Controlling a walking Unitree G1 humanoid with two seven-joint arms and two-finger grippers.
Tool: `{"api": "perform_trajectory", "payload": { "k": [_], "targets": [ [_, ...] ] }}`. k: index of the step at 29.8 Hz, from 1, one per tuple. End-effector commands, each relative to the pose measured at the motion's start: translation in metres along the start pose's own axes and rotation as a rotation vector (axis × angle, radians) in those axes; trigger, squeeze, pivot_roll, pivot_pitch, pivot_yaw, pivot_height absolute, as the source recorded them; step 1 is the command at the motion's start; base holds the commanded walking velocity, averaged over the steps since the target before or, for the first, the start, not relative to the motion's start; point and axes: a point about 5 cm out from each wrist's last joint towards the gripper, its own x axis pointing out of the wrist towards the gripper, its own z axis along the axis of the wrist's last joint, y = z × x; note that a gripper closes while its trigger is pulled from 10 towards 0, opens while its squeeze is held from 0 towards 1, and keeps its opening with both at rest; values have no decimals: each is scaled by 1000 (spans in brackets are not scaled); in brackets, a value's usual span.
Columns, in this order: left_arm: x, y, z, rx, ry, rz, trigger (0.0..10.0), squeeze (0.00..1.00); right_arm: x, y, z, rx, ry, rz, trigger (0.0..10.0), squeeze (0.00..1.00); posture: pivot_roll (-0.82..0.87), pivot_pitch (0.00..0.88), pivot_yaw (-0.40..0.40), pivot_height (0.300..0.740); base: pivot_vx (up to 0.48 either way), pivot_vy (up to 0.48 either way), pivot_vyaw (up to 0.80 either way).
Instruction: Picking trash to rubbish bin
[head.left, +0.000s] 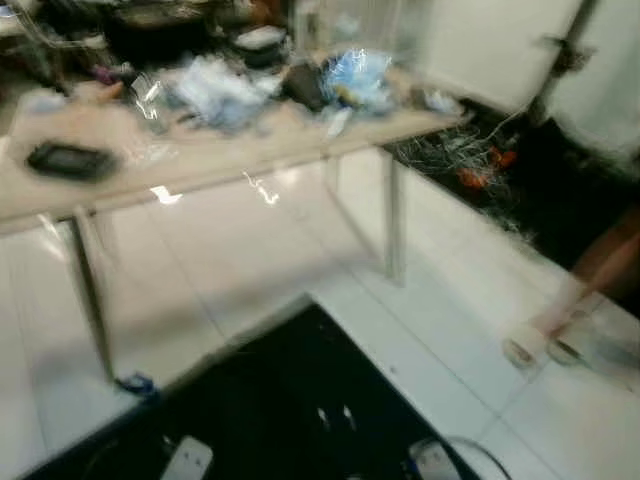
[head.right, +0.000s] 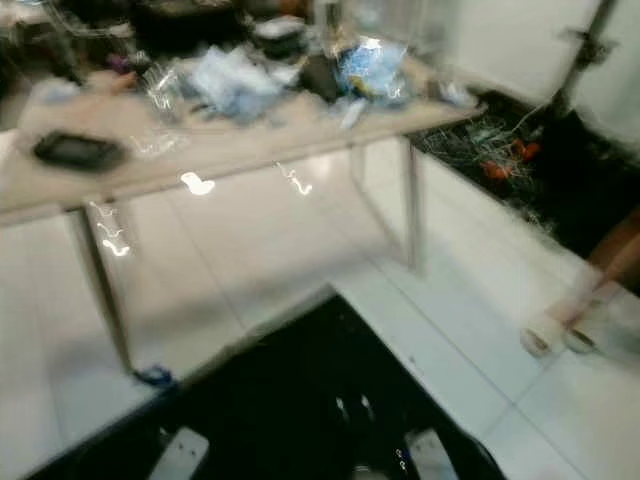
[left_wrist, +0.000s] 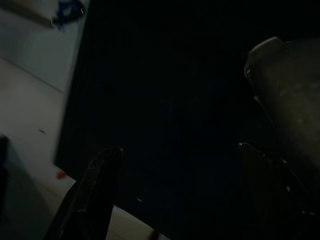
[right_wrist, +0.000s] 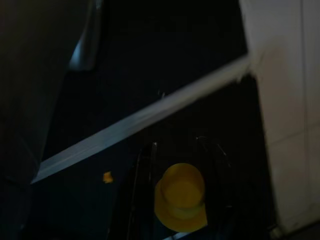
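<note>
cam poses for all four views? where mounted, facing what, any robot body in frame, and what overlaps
Left eye: on the head, forward and down at the cluttered table and white tile floor; blurred.
Right eye: same head, same scene, shifted slightly.
Left wrist: along the left gripper, its fingers apart, over a dark mat.
Right wrist: along the right gripper's dim fingers, a yellow object between them.
Shared: both eyes show the table; both wrists show mat and tile.

Head views smeared by motion. On the table (head.left: 250, 150) we make out a heap of clear wrappers and blue plastic (head.left: 355, 75), items not separable. Dark flat object (head.left: 70, 160) unidentifiable. A person's leg (head.left: 600, 275) is cut by the frame edge. Left pincer (left_wrist: 175, 155) in deep shade; right wrist view murky, yellow object (right_wrist: 181, 196) blurred.
</note>
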Motion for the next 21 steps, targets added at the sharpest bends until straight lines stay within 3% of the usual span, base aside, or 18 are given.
{"api": "perform_trajectory", "payload": {
  "k": [1, 21],
  "targets": [
    [0, -23, -4, 1, 17, -82, 10000, 0, 0, 5, 6, -15, -14, 22, 10000, 0, 25, 87, 11, 740, 0, 0, -800],
    [-1, -24, -5, 22, 14, -88, 10000, 0, 0, 6, 3, -33, -3, 37, 10000, 0, 25, 81, 11, 740, 0, 0, -800]
  ]
}}
